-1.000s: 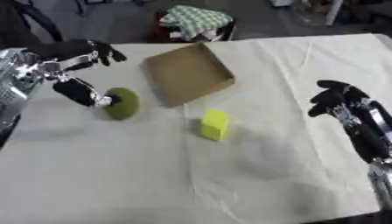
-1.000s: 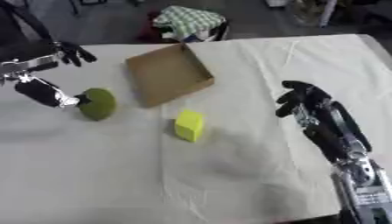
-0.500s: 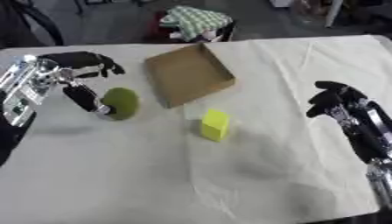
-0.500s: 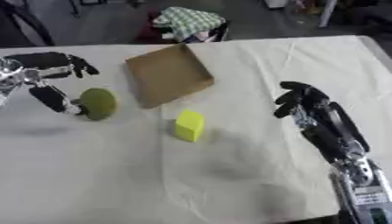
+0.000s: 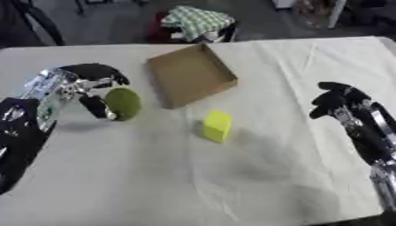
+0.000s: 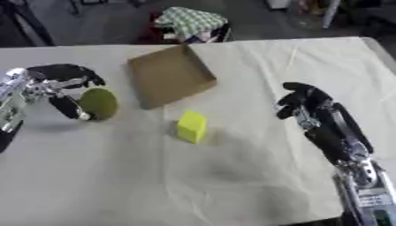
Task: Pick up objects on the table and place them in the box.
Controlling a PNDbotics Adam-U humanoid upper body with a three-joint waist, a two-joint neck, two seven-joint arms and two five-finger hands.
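A green ball (image 5: 123, 103) lies on the cream cloth at the left. My left hand (image 5: 86, 78) arches over it, the thumb (image 5: 97, 107) against the ball's left side and the fingers (image 5: 107, 71) spread just above it, not closed round it. A yellow block (image 5: 217, 125) stands near the middle of the table. The shallow cardboard box (image 5: 190, 74) sits behind both, empty. My right hand (image 6: 303, 100) hovers at the right, fingers loosely bent and holding nothing.
A cream cloth (image 5: 232, 176) covers the table, with open room in front. Beyond the far edge a chair carries a green checked cloth (image 5: 198, 20). The table's right edge (image 5: 384, 42) is close to my right arm.
My left hand has come down and in, its fingers dropping from high above to just over the green ball. Ball, block, box and right hand have stayed put.
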